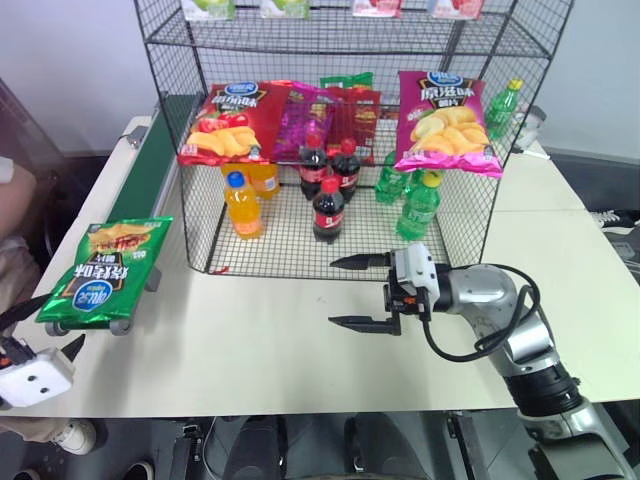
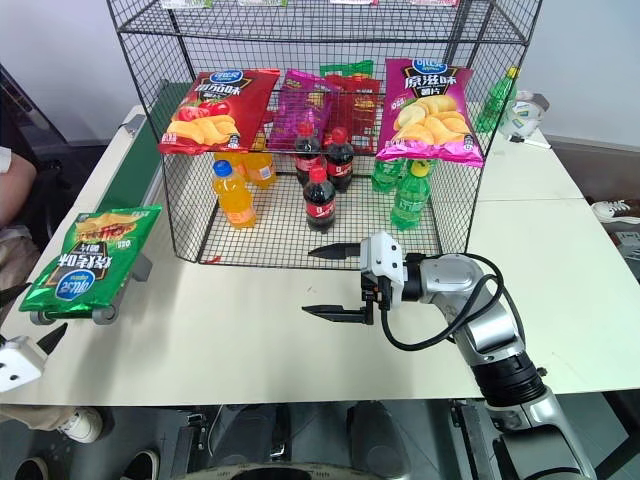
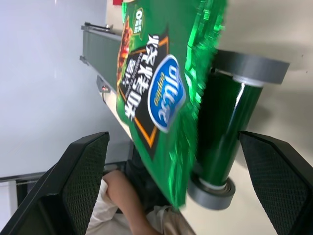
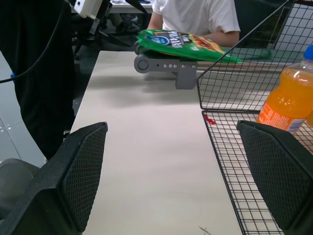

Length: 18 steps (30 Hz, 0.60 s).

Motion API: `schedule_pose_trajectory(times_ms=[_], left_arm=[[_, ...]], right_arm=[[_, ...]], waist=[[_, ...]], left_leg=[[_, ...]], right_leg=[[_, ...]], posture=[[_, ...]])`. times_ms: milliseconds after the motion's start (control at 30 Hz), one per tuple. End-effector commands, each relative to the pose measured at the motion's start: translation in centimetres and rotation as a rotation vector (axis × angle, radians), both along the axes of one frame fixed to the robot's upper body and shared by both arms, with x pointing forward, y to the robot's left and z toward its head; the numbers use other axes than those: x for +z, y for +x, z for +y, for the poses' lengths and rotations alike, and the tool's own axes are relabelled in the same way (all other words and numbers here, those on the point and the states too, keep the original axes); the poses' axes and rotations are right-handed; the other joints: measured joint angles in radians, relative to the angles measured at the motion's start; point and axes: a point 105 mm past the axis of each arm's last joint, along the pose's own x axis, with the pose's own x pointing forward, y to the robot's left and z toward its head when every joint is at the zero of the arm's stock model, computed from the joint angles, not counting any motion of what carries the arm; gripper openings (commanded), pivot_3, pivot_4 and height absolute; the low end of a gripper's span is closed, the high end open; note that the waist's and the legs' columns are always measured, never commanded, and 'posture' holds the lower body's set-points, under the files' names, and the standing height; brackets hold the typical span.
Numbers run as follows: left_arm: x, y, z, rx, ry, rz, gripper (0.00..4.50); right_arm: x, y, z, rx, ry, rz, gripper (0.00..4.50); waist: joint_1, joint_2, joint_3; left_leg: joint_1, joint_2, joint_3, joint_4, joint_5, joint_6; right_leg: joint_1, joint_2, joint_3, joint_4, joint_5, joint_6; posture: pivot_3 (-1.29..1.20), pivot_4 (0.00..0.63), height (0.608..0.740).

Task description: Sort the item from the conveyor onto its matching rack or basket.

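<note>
Two grippers are spread wide and empty; the shiny green chip bag (image 1: 105, 272), lengthwise on the dark green conveyor belt (image 1: 150, 175), lies just ahead of the left gripper (image 3: 186, 186), well apart from the right gripper (image 1: 362, 292).

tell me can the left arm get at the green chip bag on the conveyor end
Probably yes: the left end effector is open just short of the green chip bag, which overhangs the conveyor end, nothing between them.

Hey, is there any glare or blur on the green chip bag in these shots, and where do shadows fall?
Left wrist view: the green chip bag glints along its crinkled edge, lettering sharp. Left eye view: its logo is readable, with a soft shadow under the open right gripper on the table. Right wrist view: a shadow lies below the conveyor end.
</note>
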Motion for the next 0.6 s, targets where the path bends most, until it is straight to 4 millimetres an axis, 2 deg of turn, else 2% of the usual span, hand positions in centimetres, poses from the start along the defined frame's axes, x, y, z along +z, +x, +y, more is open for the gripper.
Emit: schedule_pose_trajectory(times_ms=[33,367,467,600], left_arm=[[-0.1,0.4,0.0,-0.001,-0.002,-0.024,4.50],[-1.7,2.0,-1.3,-0.040,-0.062,-0.015,4.50],[-1.8,2.1,-1.5,-0.052,-0.079,-0.008,3.16],[-1.1,2.2,-1.6,-0.069,-0.075,-0.022,1.15]], right_arm=[[0.8,0.2,-0.3,-0.010,0.002,-0.054,4.43],[1.3,0.6,-0.7,-0.036,-0.015,-0.077,4.43],[1.4,0.6,-0.7,-0.041,-0.016,-0.082,4.50],[1.4,0.8,-0.6,-0.047,-0.016,-0.088,4.50]], waist=[[0.000,0.000,0.000],[0.000,0.000,0.000],[0.000,0.000,0.000],[0.003,0.000,0.000]], left_leg=[[0.000,0.000,0.000,0.000,0.000,0.000],[0.000,0.000,0.000,0.000,0.000,0.000],[0.000,0.000,0.000,0.000,0.000,0.000],[0.000,0.000,0.000,0.000,0.000,0.000]], right_leg=[[0.000,0.000,0.000,0.000,0.000,0.000],[0.000,0.000,0.000,0.000,0.000,0.000],[0.000,0.000,-0.001,0.001,0.000,0.000],[0.000,0.000,-0.001,0.001,0.000,0.000]], posture=[[0.00,0.150,0.739],[0.00,0.150,0.739],[0.00,0.150,0.739],[0.00,0.150,0.739]])
